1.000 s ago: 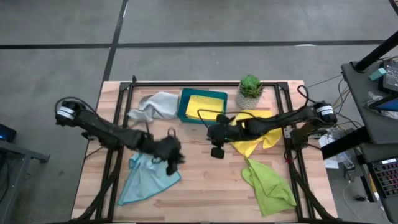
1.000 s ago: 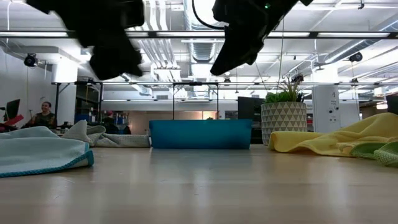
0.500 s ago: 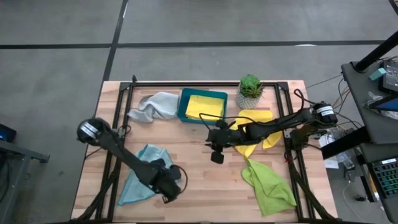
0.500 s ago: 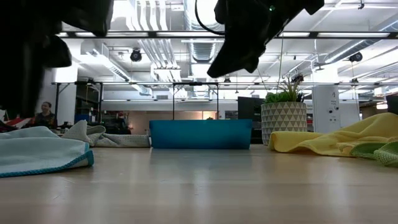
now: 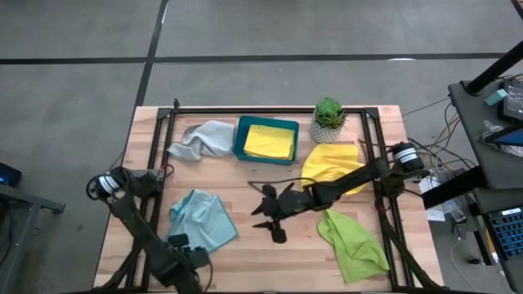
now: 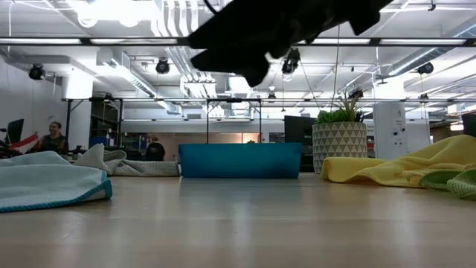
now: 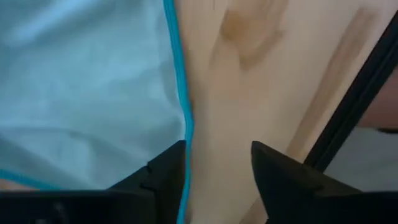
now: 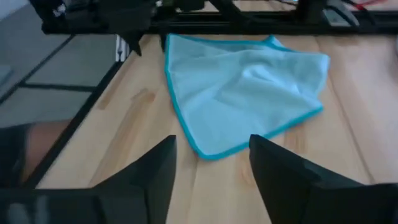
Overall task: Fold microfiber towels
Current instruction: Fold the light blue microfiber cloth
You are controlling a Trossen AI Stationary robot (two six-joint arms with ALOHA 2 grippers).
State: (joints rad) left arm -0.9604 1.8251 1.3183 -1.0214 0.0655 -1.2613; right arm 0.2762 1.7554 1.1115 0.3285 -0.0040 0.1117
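No brand, label or writing can be read on anything here. The left gripper (image 7: 217, 171) sits near the table's front-left edge, its two dark fingers (image 7: 163, 174) parted with bare wood showing between them; they grip nothing, and one fingertip lies just at the teal-stitched edge of the light blue towel (image 5: 203, 222). The right gripper (image 5: 268, 219) hangs over the middle of the wooden table (image 5: 261, 261), its fingers (image 8: 155, 171) also spread apart and empty, pointed toward the light blue towel, which lies flat and partly rumpled on the left side of the table. A yellow towel (image 5: 269, 142) lies folded inside the teal tray (image 5: 240, 139) at the back. The pale grey towel (image 5: 201, 139) lies bunched just left of the tray. A second yellow towel (image 5: 328, 161) sprawls under the right arm, near the potted plant (image 5: 328, 118), and the lime green towel (image 5: 351, 243) lies crumpled at the front right.
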